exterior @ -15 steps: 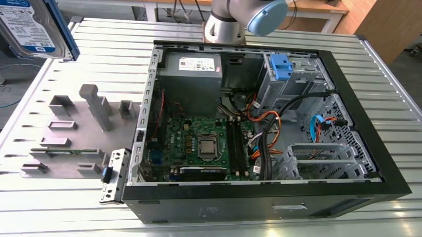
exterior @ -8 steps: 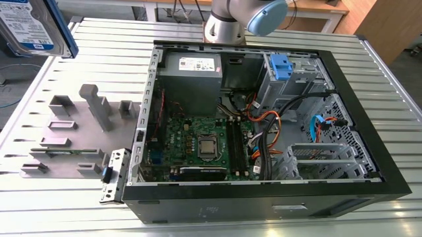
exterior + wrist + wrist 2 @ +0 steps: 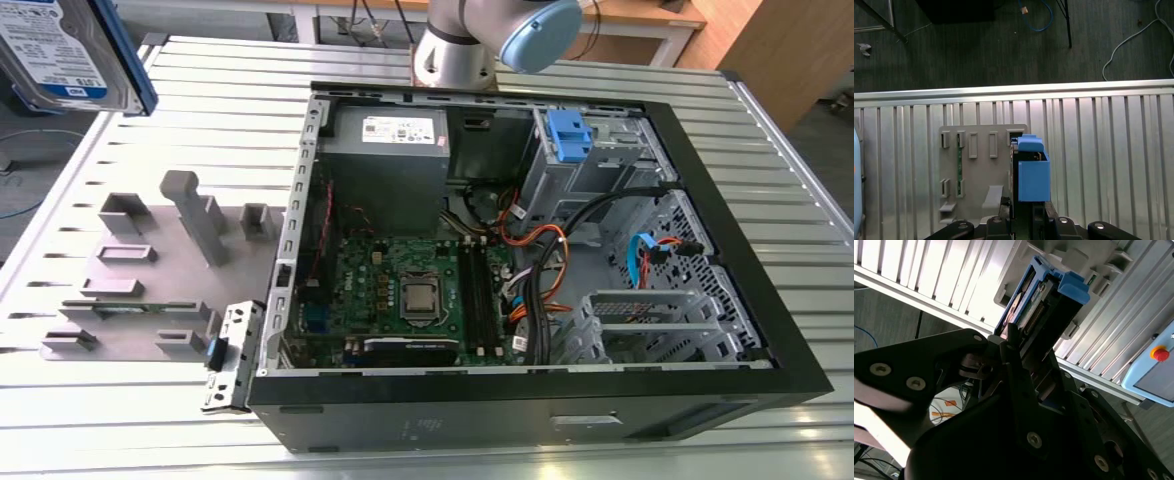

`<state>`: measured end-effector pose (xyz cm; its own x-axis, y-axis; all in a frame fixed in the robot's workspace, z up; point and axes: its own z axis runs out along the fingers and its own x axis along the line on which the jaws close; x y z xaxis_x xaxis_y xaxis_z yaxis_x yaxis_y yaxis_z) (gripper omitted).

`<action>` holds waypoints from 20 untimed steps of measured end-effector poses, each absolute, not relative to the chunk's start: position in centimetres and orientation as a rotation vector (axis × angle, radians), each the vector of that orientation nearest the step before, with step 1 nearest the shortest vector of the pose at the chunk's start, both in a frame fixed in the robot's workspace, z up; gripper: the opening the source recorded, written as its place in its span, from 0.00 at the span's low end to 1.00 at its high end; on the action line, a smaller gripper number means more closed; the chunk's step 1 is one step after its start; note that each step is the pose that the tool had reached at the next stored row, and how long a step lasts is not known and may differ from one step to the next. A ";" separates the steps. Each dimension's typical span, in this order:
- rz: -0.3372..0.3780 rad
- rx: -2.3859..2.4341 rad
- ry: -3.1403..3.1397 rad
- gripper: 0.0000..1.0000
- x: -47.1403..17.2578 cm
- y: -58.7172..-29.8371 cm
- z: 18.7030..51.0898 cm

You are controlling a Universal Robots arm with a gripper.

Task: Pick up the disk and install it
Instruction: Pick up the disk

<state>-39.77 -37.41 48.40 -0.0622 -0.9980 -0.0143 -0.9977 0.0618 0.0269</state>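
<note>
Disk, exterior view: the disk point(image 3: 60, 50) is up in the air at the far corner on the exterior view's left. Label faces the camera, blue rail down one edge, well clear of the table point(image 3: 240, 100) and well apart from the case point(image 3: 534, 410).
Case, exterior view: lying open on the table, with the power supply point(image 3: 387, 140) in the far corner and a blue bracket point(image 3: 567, 135) at the drive cage point(image 3: 614, 150) beside it. A grey fixture plate point(image 3: 134, 300) sits just beside the case on the exterior view's left.
Tool, second wrist view: the tool point(image 3: 1029, 342) is clamped on the disk. Black fingers point(image 3: 1015, 365) run up along it, and the blue handle tab point(image 3: 1072, 287) pokes out past the tips.
Disk, first wrist view: seen edge-on, gripped at its near end, hanging over the fixture plate's edge and the table slats, with the floor point(image 3: 1004, 40) beyond.
Step in hand: looks like the carry to me. It's lifted but nowhere near the cage.
Doing it well: I'd keep the clamp firm and the disk square. Stay high over the case wall and cables, and keep the rails lined up with the cage, no twisting.
</note>
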 end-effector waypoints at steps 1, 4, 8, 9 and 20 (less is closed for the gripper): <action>-0.046 2.146 -2.283 0.35 -39.8 -37.4 48.5; -0.046 2.146 -2.283 0.35 -39.8 -37.4 48.6; -0.046 2.146 -2.283 0.35 -39.8 -37.4 49.0; -0.046 2.146 -2.283 0.35 -39.8 -37.4 49.0; -0.046 2.146 -2.283 0.35 -39.8 -37.4 49.3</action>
